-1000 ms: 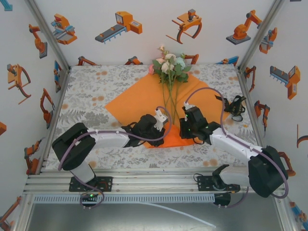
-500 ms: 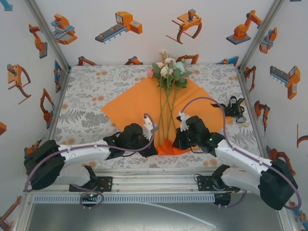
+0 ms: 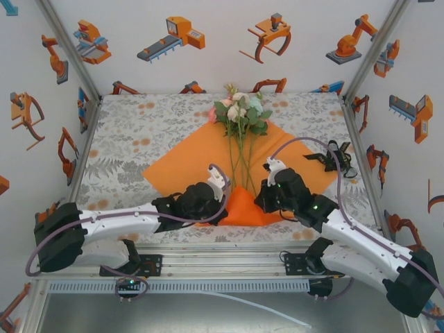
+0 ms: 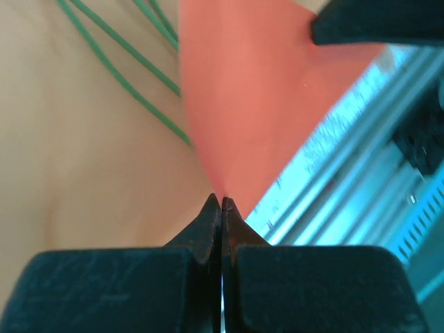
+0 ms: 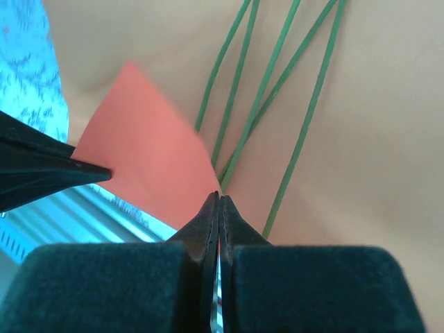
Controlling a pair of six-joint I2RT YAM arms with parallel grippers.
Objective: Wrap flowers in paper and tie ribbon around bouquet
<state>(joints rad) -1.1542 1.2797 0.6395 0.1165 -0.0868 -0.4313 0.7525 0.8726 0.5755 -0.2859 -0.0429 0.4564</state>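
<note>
left gripper (image 4: 221, 201): clenched on raised near corner of paper (image 3: 187, 159), left edge.
right gripper (image 5: 219, 198): clenched on same corner, right edge.
flowers (image 3: 239, 111): along paper's middle; stems run far-to-near, ending between both grippers.

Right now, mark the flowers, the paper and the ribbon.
flowers (image 3: 238, 111): top external view, on the blooms at the far end.
paper (image 3: 184, 163): top external view, bare left part of the orange sheet.
ribbon (image 3: 338, 155): top external view, middle of the black bundle.
</note>
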